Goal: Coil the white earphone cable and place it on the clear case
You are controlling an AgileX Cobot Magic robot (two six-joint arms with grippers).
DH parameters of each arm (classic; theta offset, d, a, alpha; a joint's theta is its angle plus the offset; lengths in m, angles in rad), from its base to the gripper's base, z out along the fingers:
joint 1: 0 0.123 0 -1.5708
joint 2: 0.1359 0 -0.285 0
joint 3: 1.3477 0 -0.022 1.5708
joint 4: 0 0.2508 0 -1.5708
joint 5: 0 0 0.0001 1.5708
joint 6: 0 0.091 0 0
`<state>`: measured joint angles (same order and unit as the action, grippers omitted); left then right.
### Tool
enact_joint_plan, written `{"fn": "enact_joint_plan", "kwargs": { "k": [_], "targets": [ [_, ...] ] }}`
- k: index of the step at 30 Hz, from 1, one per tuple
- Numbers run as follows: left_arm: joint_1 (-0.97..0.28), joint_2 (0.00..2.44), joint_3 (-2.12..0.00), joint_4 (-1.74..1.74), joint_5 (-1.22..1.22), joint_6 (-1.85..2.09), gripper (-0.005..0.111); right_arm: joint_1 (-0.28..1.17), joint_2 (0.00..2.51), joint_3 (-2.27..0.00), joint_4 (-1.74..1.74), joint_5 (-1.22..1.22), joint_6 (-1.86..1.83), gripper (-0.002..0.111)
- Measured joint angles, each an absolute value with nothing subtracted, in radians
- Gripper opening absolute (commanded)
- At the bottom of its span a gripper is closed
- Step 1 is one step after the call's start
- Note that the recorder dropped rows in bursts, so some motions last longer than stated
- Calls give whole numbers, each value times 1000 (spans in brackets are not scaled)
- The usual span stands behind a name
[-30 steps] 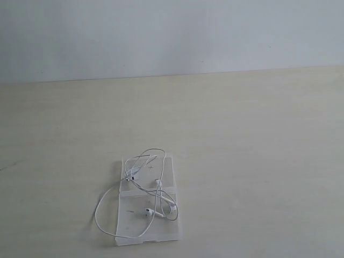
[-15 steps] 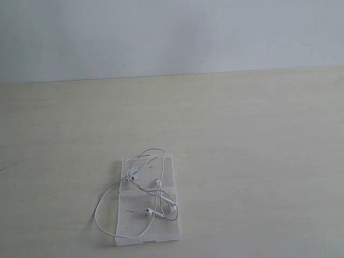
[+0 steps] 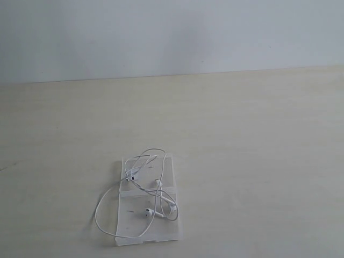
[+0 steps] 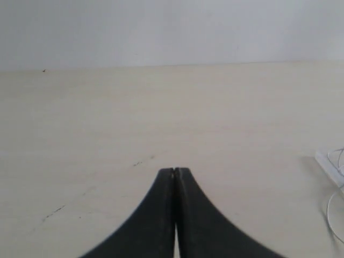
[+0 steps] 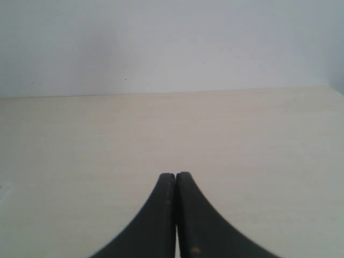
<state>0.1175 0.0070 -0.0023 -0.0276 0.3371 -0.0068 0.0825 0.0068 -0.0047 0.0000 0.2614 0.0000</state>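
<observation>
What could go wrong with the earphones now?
1. The earphone cable lies in a loose tangle on the clear case, and one loop hangs off onto the table. Tugging that loop could drag the rest off.
2. The wire is very thin and lies flat, so a gripper might miss it or push the case instead.
3. The left gripper and right gripper are both shut and away from the cable; they must open first.

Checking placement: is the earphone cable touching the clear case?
Touching. Exterior view: the white earphone cable lies across the clear case, one loop spilling onto the table.
</observation>
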Motion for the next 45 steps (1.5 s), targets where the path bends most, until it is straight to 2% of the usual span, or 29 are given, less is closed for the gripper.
{"fn": "enact_joint_plan", "kwargs": {
  "k": [45],
  "targets": [
    [117, 7, -2, -28, 365, 27, 0, 83, 7, -5, 0, 261, 5, 0]
  ]
}}
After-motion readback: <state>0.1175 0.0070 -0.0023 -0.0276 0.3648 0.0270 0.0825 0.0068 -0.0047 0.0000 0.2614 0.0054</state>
